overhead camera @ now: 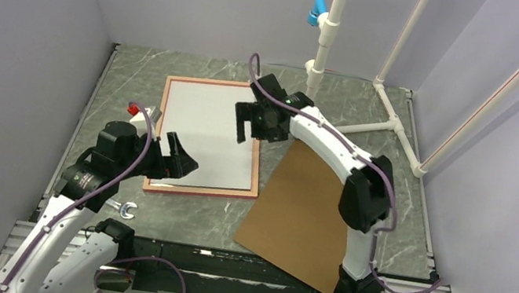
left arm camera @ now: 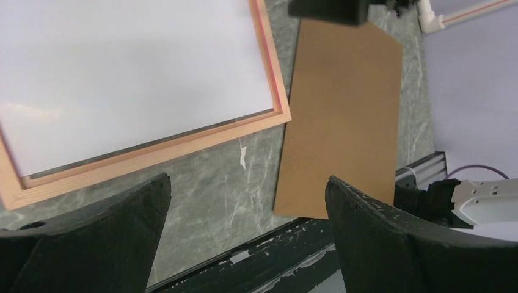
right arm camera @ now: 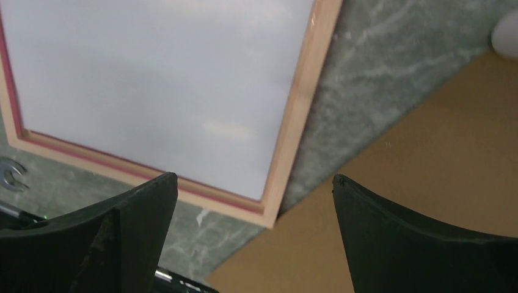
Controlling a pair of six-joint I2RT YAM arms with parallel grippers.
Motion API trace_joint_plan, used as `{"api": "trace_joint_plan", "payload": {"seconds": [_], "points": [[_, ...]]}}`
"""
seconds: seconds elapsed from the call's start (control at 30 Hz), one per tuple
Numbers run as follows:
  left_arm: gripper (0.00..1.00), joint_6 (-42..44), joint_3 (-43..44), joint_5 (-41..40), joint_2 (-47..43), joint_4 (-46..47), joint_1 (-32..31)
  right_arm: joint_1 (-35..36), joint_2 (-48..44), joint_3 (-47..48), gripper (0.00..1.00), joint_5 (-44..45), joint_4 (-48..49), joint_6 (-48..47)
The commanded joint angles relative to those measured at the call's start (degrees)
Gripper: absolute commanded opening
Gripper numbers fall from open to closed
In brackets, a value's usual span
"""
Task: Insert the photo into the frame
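The frame (overhead camera: 201, 188), with a salmon border, lies flat on the table at centre left. The photo (overhead camera: 207, 134) lies inside it with its plain white back up; the picture side is hidden. My left gripper (overhead camera: 179, 155) is open and empty above the frame's near left corner. My right gripper (overhead camera: 249, 127) is open and empty above the frame's right edge. The left wrist view shows the photo (left arm camera: 134, 73) in the frame (left arm camera: 183, 149) beyond the open gripper (left arm camera: 247, 189). The right wrist view shows the photo (right arm camera: 159, 79), the frame (right arm camera: 299, 122) and the open gripper (right arm camera: 253, 183).
A plain brown backing board (overhead camera: 300, 217) lies right of the frame, reaching the table's near edge; it also shows in both wrist views (left arm camera: 342, 122) (right arm camera: 415, 195). A wrench (overhead camera: 125, 209) lies near the front left. A red-tipped object (overhead camera: 134, 107) is part of my left gripper's wrist. White pipes (overhead camera: 325, 46) stand behind.
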Motion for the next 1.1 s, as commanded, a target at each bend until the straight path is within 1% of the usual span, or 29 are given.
{"api": "trace_joint_plan", "payload": {"seconds": [0.0,0.13,0.27,0.4,0.57,0.7,0.8,0.9,1.0,1.07], "points": [[0.99,-0.8,-3.0,6.0,0.8,7.1,0.2,0.1,-12.6,-12.9,1.00,3.6,4.4,1.8],[0.99,-3.3,-7.0,9.8,3.0,13.1,-0.3,-0.2,-22.2,-27.0,1.00,3.0,8.6,4.4],[0.99,-5.3,-10.0,10.7,6.2,18.6,-2.8,-1.7,-29.0,-37.7,1.00,0.9,11.1,6.8],[0.99,-7.0,-11.0,8.4,11.1,23.3,-7.9,-5.0,-34.9,-47.1,1.00,-3.0,13.2,8.6],[0.99,-6.8,-8.3,3.4,20.9,26.3,-16.8,-14.1,-42.3,-57.6,1.00,-10.3,15.3,10.2],[0.99,-6.4,-4.1,0.1,29.9,25.8,-22.8,-21.7,-49.3,-62.8,1.00,-12.6,14.3,10.9],[0.99,-5.7,-0.4,-1.6,37.6,25.2,-26.5,-26.8,-54.7,-64.9,1.00,-12.4,12.8,11.6],[0.99,-4.2,4.1,-3.8,44.3,23.3,-31.1,-32.0,-57.5,-65.1,1.00,-10.7,9.7,11.3],[0.99,-3.1,9.4,-5.3,50.3,20.7,-34.3,-37.5,-59.0,-65.2,1.00,-8.4,6.9,10.6],[0.99,-2.7,12.0,-5.1,53.5,19.9,-36.0,-41.5,-59.3,-65.2,1.00,-8.5,5.6,10.0]]}}
